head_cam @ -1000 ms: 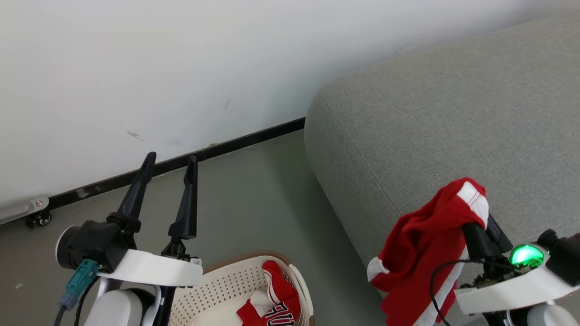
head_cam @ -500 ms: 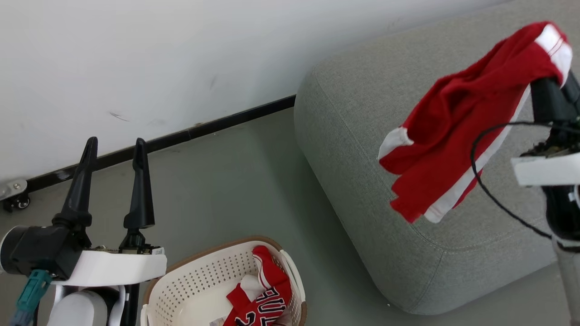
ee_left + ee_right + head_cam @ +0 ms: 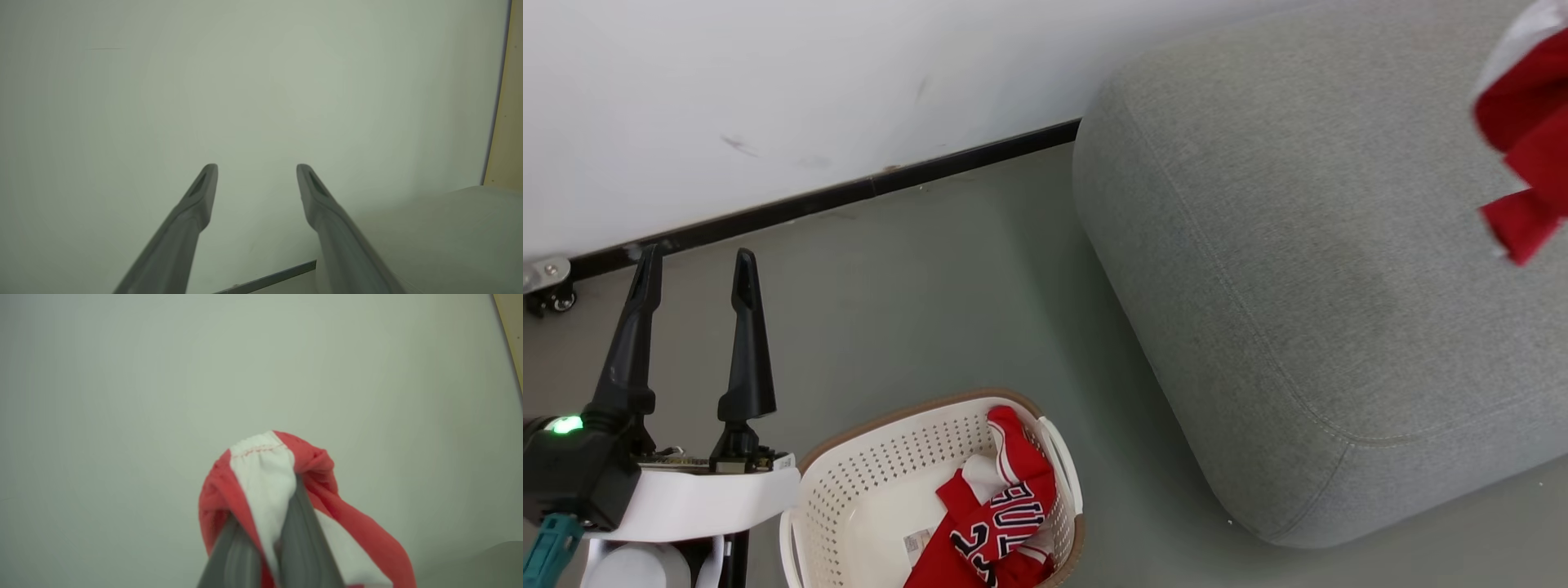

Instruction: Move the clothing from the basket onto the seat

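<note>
The cream basket point(image 3: 892, 411) stands on the floor at the bottom of the head view, with a red jersey point(image 3: 1001, 516) bearing dark lettering lying inside it. Beside it on the right is the big grey seat point(image 3: 1298, 278). Red shorts point(image 3: 1525, 131) with white trim hang above the seat at the view's right edge. In the right wrist view my right gripper point(image 3: 267, 516) is shut on the shorts point(image 3: 312, 461), which drape over its fingertips. My left gripper point(image 3: 694, 265) stands open and holds nothing, left of the basket; its fingers point(image 3: 196, 200) point at the wall.
A white wall point(image 3: 768, 90) with a black baseboard point(image 3: 849, 192) runs behind the basket and seat. A small caster point(image 3: 551, 300) sits at the wall's foot on the far left. Grey-green floor point(image 3: 947, 294) lies between wall, basket and seat.
The head camera has shifted. My right gripper has carried the shorts up and to the right over the seat, out past the view's right edge. The left gripper stays open.
</note>
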